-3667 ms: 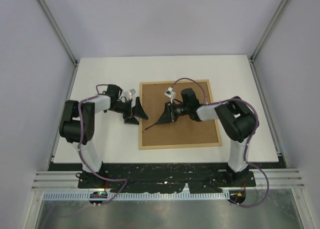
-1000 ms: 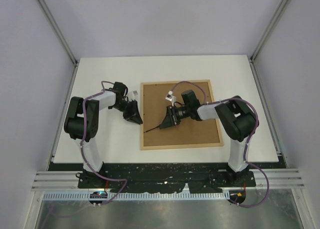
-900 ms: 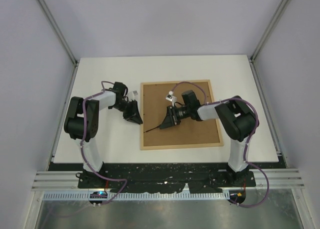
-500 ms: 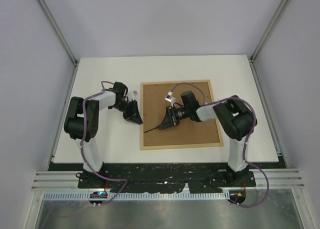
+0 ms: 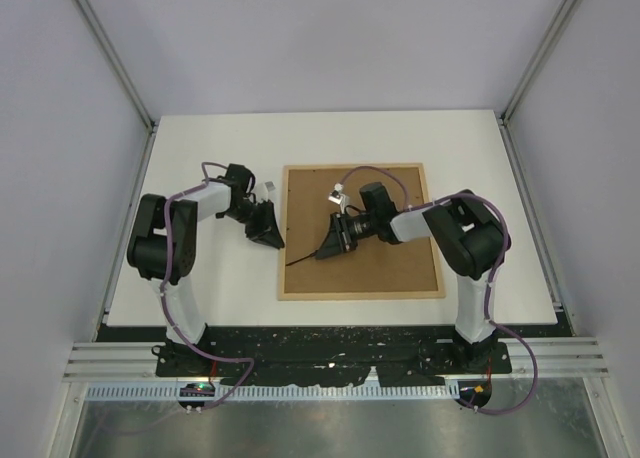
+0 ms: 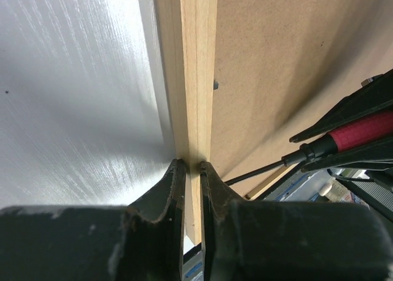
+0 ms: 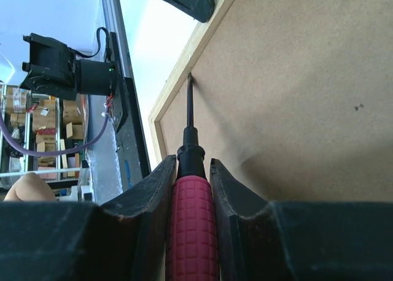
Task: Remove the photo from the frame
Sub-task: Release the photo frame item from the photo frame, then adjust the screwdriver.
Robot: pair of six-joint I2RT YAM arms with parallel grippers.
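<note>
The frame [image 5: 395, 266] lies face down on the white table with its brown back up. The photo is hidden under that back. My left gripper [image 5: 271, 238] is shut on the frame's left wooden strip [image 6: 196, 78], one finger on each side of it [image 6: 188, 164]. My right gripper [image 5: 328, 248] hovers over the back, shut on a red-handled screwdriver [image 7: 192, 226]. The screwdriver's dark shaft [image 5: 304, 259] points to the near left, and its tip rests at the inner edge of the left strip [image 7: 189, 77].
A small metal tab [image 6: 215, 83] sticks out of the left strip over the back board. Grey walls close in the white table [image 5: 200, 148] on three sides. The arm bases and a black rail [image 5: 330, 343] run along the near edge.
The right gripper and screwdriver have crept slightly toward the near edge, keeping the tip close to the frame's left strip. The left gripper has closed on that strip and stayed in place.
</note>
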